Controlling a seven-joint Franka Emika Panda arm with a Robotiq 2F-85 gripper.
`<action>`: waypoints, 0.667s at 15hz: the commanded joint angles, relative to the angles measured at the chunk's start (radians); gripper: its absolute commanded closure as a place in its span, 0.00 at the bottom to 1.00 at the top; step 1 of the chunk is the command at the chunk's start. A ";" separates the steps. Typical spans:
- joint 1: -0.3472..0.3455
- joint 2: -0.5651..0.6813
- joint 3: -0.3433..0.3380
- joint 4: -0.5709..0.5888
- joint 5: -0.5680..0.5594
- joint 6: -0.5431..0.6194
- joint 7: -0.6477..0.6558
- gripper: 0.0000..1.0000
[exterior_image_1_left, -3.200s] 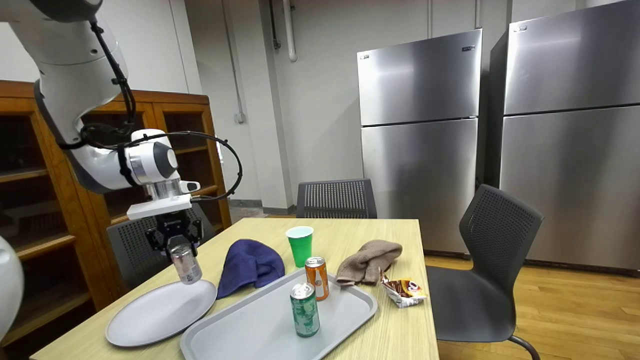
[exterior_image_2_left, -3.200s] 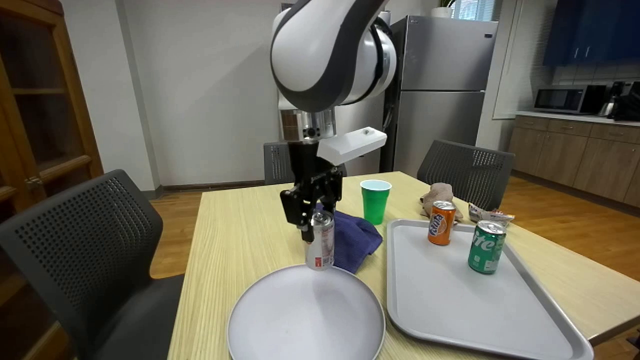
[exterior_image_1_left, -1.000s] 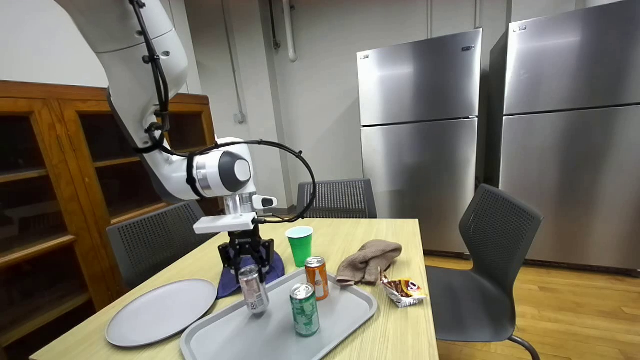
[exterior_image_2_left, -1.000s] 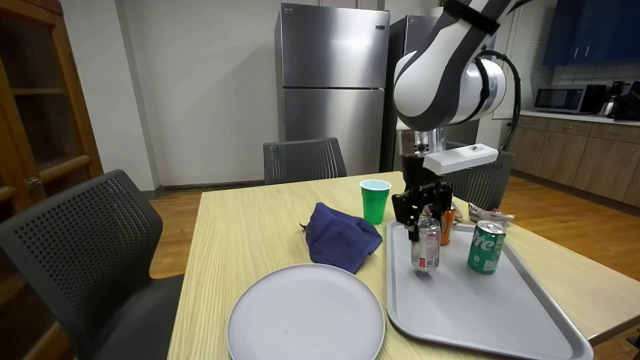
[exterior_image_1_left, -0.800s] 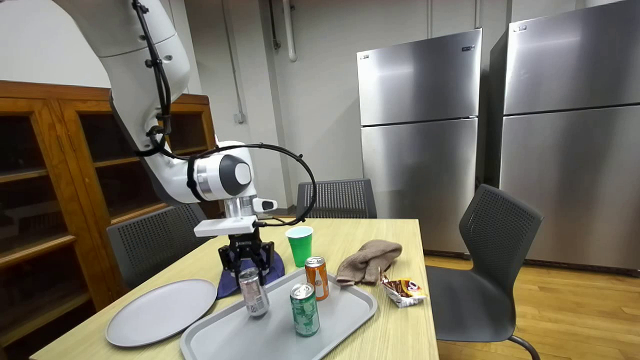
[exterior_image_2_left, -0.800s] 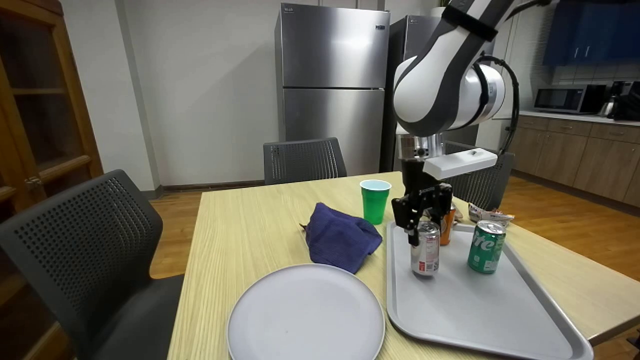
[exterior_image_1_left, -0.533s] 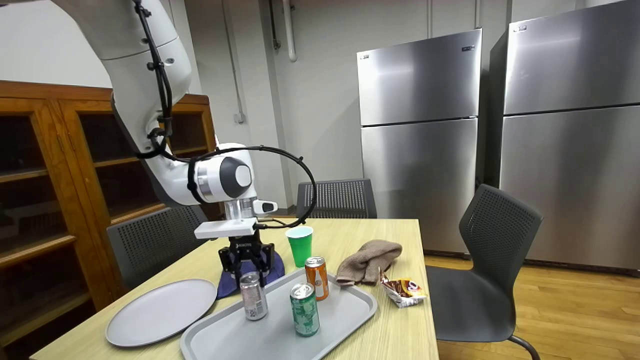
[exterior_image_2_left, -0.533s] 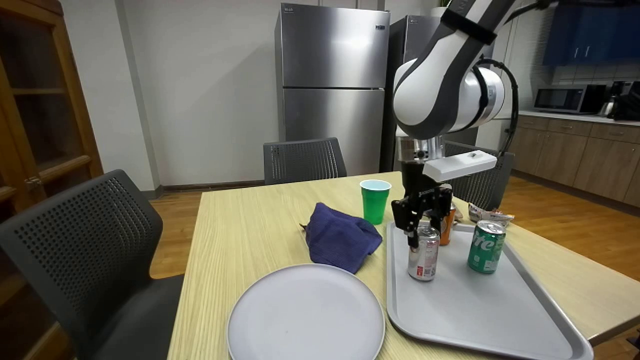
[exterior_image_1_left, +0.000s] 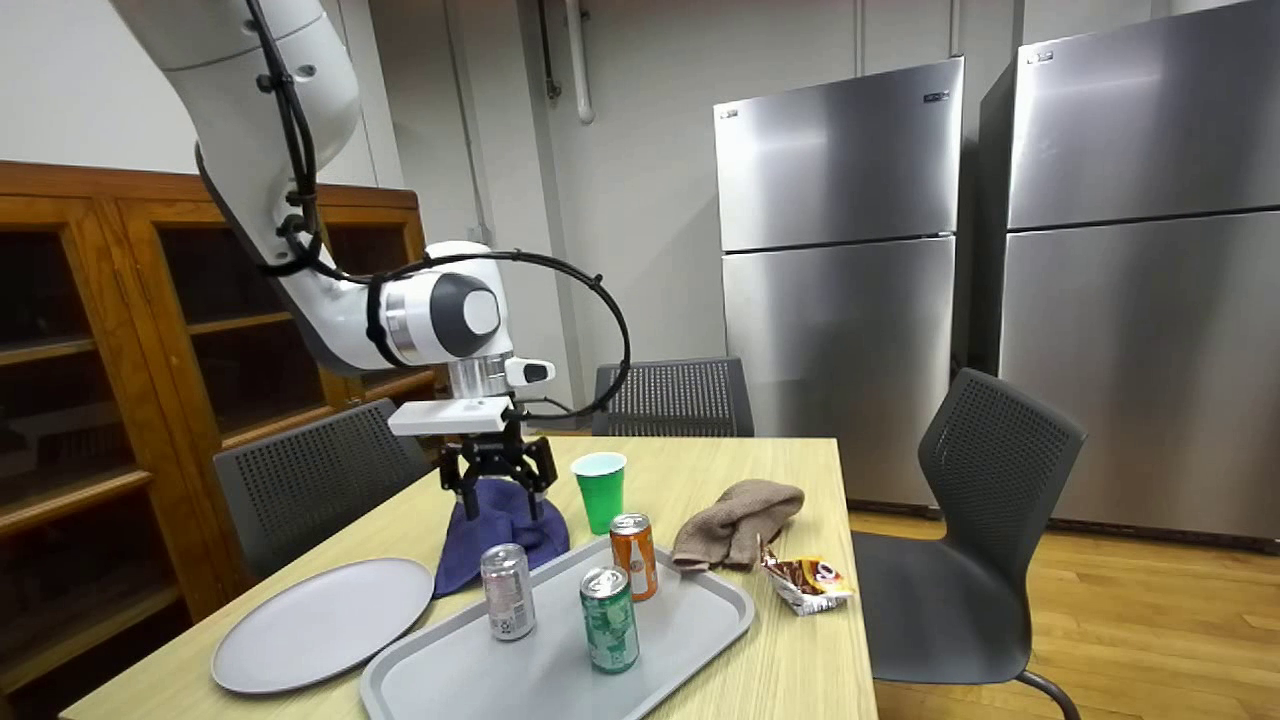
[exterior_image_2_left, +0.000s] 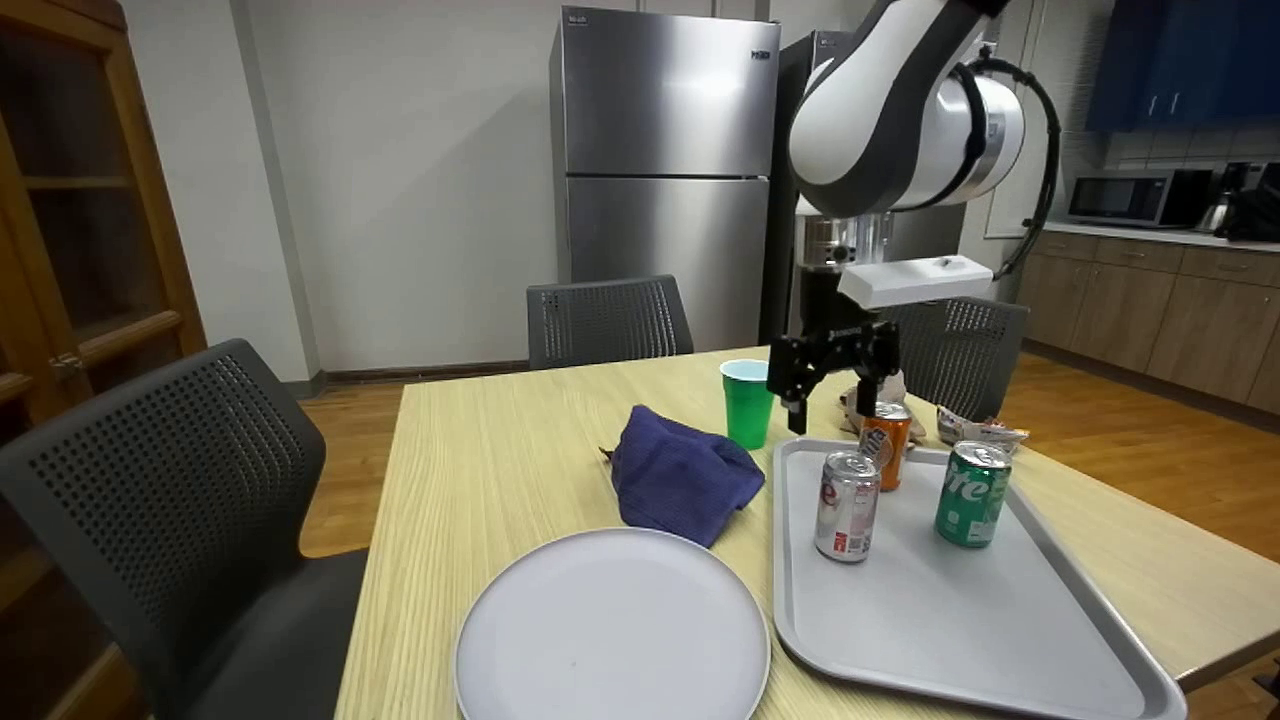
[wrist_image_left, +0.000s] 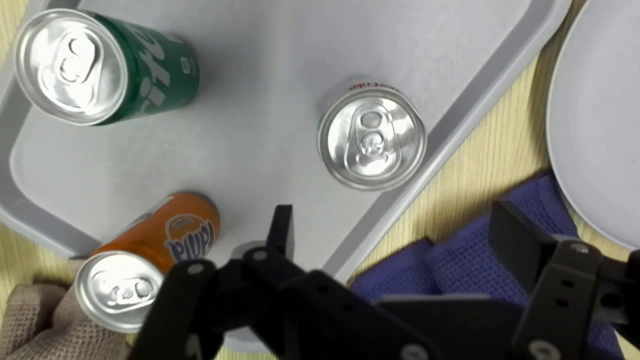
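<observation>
My gripper (exterior_image_1_left: 503, 508) stands wide open above the grey tray (exterior_image_1_left: 480, 685), with nothing between its fingers (wrist_image_left: 283, 230). Below it and apart from it, a silver can (exterior_image_2_left: 847, 507) stands upright on the tray, near the long edge facing the plate. The wrist view shows that can's top (wrist_image_left: 372, 140) ahead of the open jaws. A green can (exterior_image_1_left: 609, 620) and an orange can (exterior_image_1_left: 634, 556) also stand upright on the tray. In an exterior view, the silver can partly covers the orange can (exterior_image_2_left: 890, 440).
A round grey plate (exterior_image_2_left: 612, 630) lies beside the tray. Behind them are a crumpled blue cloth (exterior_image_2_left: 680, 480) and a green cup (exterior_image_1_left: 601, 492). A brown towel (exterior_image_1_left: 740, 525) and an opened snack bag (exterior_image_1_left: 808, 582) lie past the tray's far end. Chairs (exterior_image_1_left: 960, 560) surround the table.
From over the plate's edge, the silver can was carried across and lowered onto the tray. Within the last half second the gripper has let it go, opened and risen.
</observation>
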 joint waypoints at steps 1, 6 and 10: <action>-0.006 -0.111 0.003 -0.040 0.021 0.006 0.021 0.00; -0.005 -0.114 0.005 -0.010 0.010 -0.003 0.031 0.00; -0.005 -0.121 0.005 -0.020 0.010 -0.003 0.033 0.00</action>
